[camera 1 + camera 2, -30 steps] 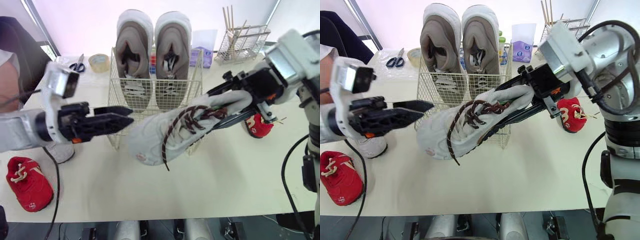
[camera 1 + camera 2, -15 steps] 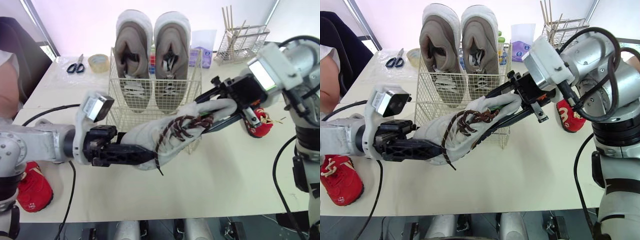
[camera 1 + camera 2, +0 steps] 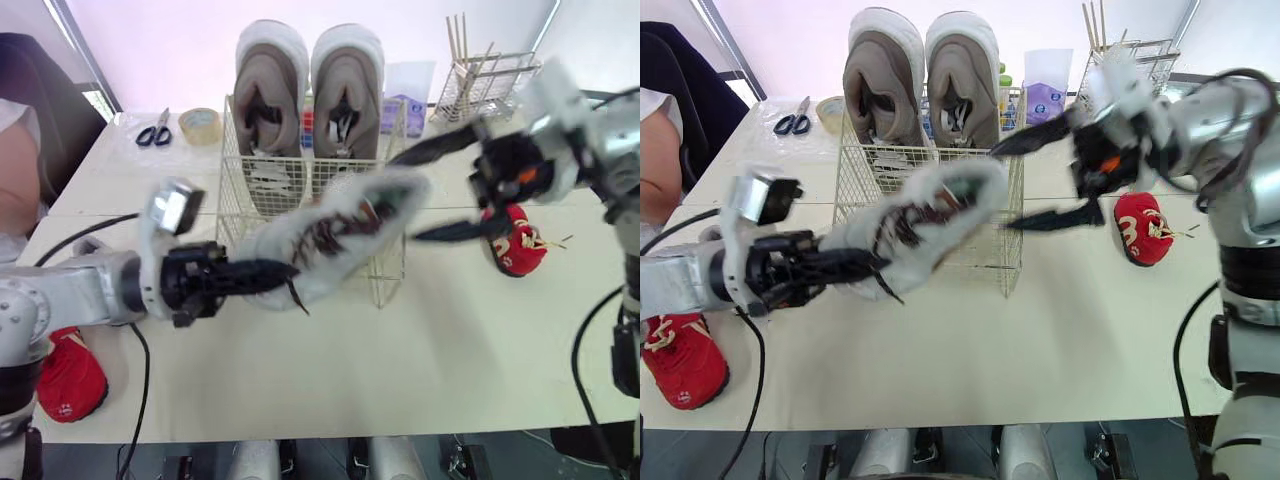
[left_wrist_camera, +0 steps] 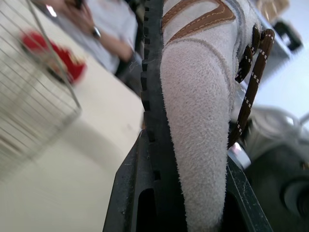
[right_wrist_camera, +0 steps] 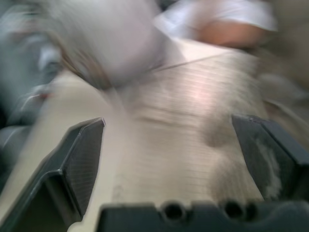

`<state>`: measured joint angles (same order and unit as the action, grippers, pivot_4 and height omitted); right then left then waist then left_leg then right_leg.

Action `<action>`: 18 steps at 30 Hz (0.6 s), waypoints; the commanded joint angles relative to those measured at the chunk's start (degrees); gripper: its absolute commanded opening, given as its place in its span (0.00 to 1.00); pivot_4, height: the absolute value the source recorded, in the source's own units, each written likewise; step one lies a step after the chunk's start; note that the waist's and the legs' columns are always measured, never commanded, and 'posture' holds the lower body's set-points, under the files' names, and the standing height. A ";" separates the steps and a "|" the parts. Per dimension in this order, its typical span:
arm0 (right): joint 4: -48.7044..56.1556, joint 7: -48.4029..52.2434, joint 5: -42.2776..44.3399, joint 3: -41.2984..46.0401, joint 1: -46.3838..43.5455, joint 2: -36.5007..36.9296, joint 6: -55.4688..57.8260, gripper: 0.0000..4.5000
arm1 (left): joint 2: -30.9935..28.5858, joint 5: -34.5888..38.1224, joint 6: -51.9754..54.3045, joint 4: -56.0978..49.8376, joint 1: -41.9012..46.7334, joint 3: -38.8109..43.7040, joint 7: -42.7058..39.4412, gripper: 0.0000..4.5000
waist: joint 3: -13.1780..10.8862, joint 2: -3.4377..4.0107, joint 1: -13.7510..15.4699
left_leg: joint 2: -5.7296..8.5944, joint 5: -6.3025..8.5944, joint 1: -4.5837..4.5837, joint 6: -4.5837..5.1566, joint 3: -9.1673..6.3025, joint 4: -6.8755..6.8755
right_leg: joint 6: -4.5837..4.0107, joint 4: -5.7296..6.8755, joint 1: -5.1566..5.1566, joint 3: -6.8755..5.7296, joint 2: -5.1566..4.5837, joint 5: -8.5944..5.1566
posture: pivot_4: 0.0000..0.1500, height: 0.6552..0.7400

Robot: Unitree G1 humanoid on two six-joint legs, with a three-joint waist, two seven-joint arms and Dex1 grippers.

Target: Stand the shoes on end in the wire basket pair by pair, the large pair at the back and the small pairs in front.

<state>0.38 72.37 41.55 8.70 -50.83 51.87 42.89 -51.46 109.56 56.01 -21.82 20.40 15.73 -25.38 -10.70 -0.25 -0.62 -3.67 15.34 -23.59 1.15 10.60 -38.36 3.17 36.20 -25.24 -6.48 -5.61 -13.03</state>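
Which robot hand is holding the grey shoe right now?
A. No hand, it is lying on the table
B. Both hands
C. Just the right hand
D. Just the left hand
D: the left hand is clamped on the toe of the grey shoe and holds it up in the air, while the right hand has its fingers spread wide open and is not pinching the shoe.

Soft, bright light spills from the pale backdrop point(image 3: 170, 40) far beyond the left fingers point(image 3: 255, 271), leaving the bench point(image 3: 450, 330) evenly lit, shadows faint. The right fingers point(image 3: 440, 146) and the grey shoe point(image 3: 340, 235) beside them smear with motion.
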 commanded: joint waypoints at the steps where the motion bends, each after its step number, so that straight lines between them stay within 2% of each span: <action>1: 3.99 -17.35 18.22 13.21 4.49 -7.91 13.75 0.94 | 5.22 3.02 -8.59 -3.31 -0.03 3.60 6.56 0.07 | 0.01 -0.02 -0.05 | -0.01 0.00 0.01 0.00 -0.05 -0.02 | 0.00 0.02 0.05 0.00 -0.03 0.01 | 1.00 0.95; 4: 9.25 -35.03 37.24 17.60 9.69 -18.22 17.37 0.94 | 11.62 1.08 -13.41 -5.97 1.11 0.93 11.76 0.07 | 0.04 -0.03 -0.38 | -0.07 -0.01 0.10 -0.02 -0.10 0.00 | -0.02 0.06 0.15 0.00 -0.01 0.03 | 1.00 0.95; 8: 16.45 -51.92 49.36 12.46 12.94 -26.83 15.35 0.94 | 18.25 -1.55 -15.53 -8.36 1.21 -3.45 14.12 0.07 | 0.05 -0.01 -0.23 | -0.04 -0.05 0.11 -0.07 -0.09 0.03 | -0.03 0.16 0.12 -0.01 0.09 0.04 | 1.00 0.95; 13: 19.07 -62.53 56.97 7.97 12.11 -30.37 10.96 0.94 | 20.45 -4.50 -15.43 -9.04 0.76 -5.28 13.12 0.07 | 0.06 -0.04 -0.12 | -0.01 -0.05 0.11 -0.05 -0.08 0.02 | -0.01 0.15 0.13 -0.02 0.11 0.04 | 1.00 0.95; 18: 19.22 -63.60 57.81 4.63 10.76 -29.98 9.69 0.94 | 20.16 -9.55 -13.12 -9.65 -0.05 -8.26 11.38 0.07 | 0.06 -0.04 -0.12 | 0.00 -0.05 0.11 -0.04 -0.08 0.02 | 0.00 0.14 0.13 -0.05 0.13 0.04 | 1.00 0.95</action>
<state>17.85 8.75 97.68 13.66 -38.68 21.42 53.65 -30.85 101.60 42.09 -29.04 20.33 8.47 -12.57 -10.64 -0.28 -0.74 -3.68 15.29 -23.48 1.11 10.52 -38.34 3.17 36.34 -25.11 -6.54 -5.48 -12.99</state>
